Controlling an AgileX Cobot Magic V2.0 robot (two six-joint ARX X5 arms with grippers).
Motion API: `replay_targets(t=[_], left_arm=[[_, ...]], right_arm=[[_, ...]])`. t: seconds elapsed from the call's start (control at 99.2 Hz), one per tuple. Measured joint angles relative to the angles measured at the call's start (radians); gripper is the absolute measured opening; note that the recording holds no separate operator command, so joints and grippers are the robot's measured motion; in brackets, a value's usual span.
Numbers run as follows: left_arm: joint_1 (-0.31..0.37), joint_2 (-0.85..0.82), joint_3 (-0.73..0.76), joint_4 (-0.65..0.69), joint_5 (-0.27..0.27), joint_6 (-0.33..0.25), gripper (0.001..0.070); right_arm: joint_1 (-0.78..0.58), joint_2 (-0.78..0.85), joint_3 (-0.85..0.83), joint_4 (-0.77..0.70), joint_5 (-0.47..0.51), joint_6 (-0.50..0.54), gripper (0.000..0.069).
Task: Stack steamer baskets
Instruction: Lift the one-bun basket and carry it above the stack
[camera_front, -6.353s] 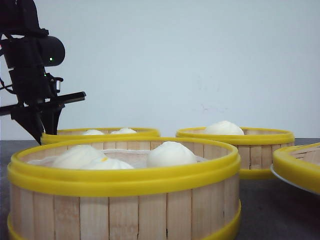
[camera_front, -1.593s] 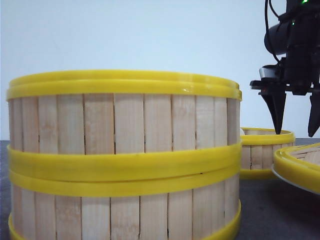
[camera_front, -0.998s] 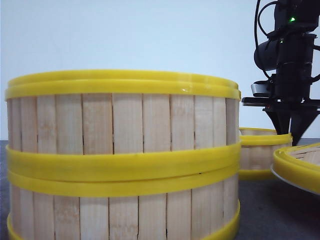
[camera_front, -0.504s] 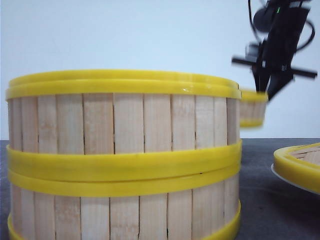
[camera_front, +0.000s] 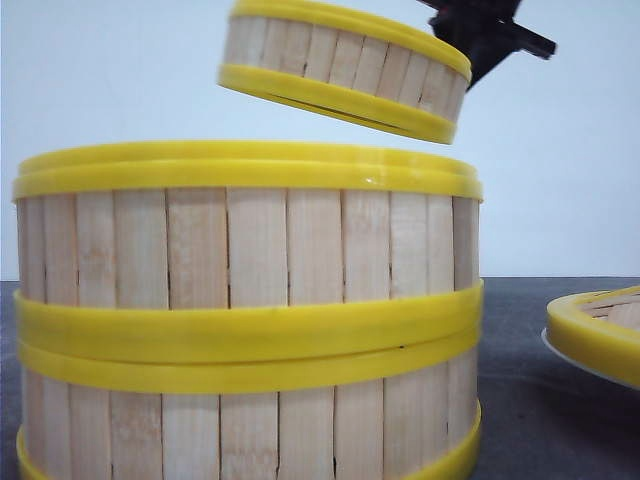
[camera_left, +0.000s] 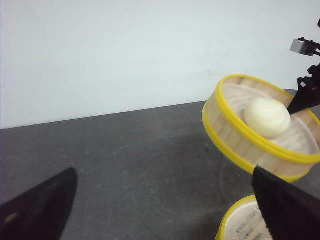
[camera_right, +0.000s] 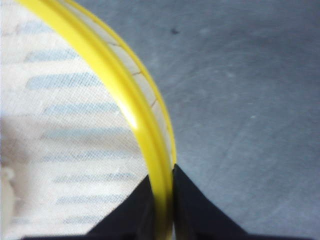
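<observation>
Front view: carried steamer basket (camera_front: 345, 68) tilted at top of frame, above two-basket stack (camera_front: 248, 310); right end effector (camera_front: 487, 35) at its upper-right rim.

Left wrist view: left end effector (camera_left: 165, 207) wide open, empty; bun (camera_left: 267, 117) inside basket.

Right wrist view: fingers clamp basket wall. Should level basket & centre over stack before lowering.

Two stacked baskets (camera_front: 245, 310) in front on the surface (camera_front: 540, 400), a third basket (camera_front: 345, 65) tilted in air above them, steamer lid at right.
</observation>
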Motion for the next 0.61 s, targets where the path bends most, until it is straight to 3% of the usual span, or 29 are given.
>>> replay_targets(t=[0.282,0.434,0.605], left_arm=[[0.0,0.0,0.0,-0.013,0.0,0.002,0.0693],[0.0,0.0,0.0,-0.027,0.0,0.002,0.0693],[0.0,0.0,0.0,-0.03,0.0,0.002,0.0693]], right_arm=[[0.154,-0.138,-0.144,0.0,0.023,-0.002,0.0022],[0.267,-0.218,-0.278,0.0,0.084,-0.011,0.0022],[0.306,-0.237,-0.415,-0.001,0.108,-0.01,0.0022]])
